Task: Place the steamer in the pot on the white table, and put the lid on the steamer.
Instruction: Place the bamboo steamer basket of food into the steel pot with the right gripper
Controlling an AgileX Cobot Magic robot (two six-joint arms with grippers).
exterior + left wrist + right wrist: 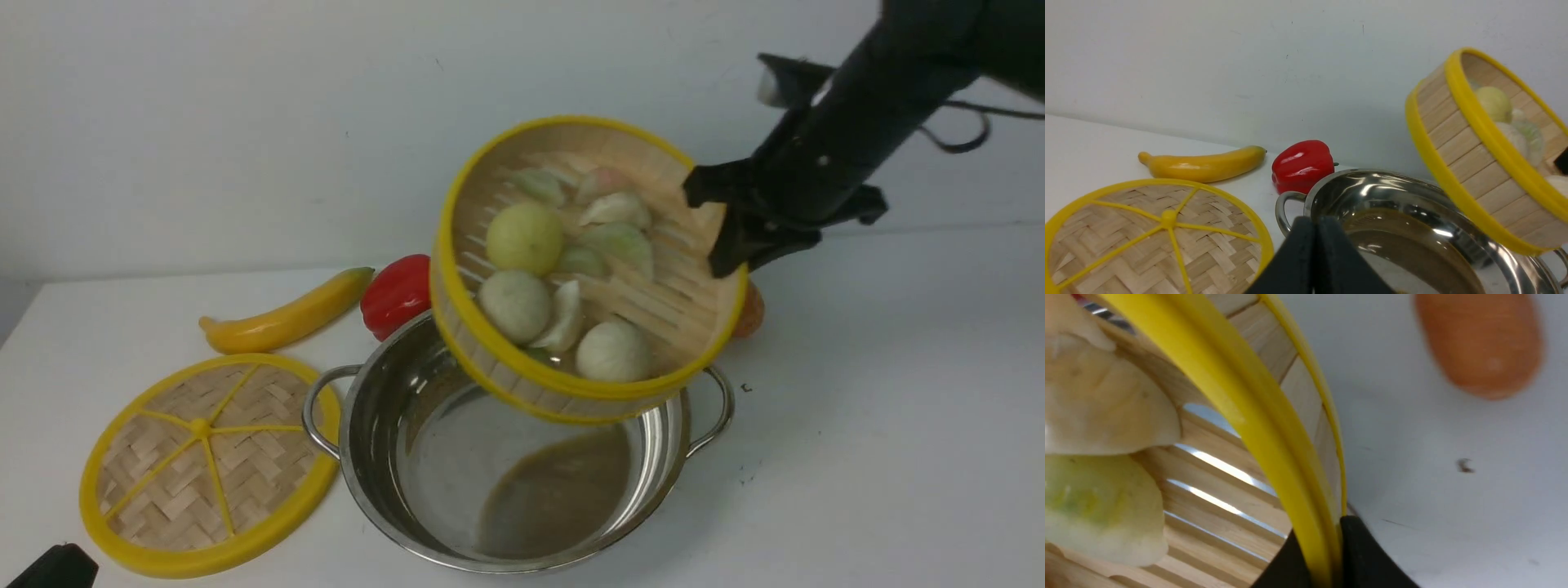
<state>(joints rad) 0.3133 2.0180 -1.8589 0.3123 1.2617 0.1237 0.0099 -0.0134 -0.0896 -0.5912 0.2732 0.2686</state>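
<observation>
Right claw (1321,543) clamped on steamer rim (1257,428), left claw (1312,245) closed, orange-brown item (1484,343) fully clear only in right wrist view

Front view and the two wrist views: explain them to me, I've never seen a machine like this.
This is a two-armed robot. The front view looks forward from between its arms; each wrist view comes from a camera on one arm.

The right pincer grips the rim of a tilted bamboo steamer filled with dumpling-like pieces and buns, holding it over a stainless-steel pot. The left pincer is shut and holds nothing.

On the white table lie the pot, the woven lid to its left, a banana, a red bell pepper and, farther right, a brownish-orange object partly hidden in the front view.
</observation>
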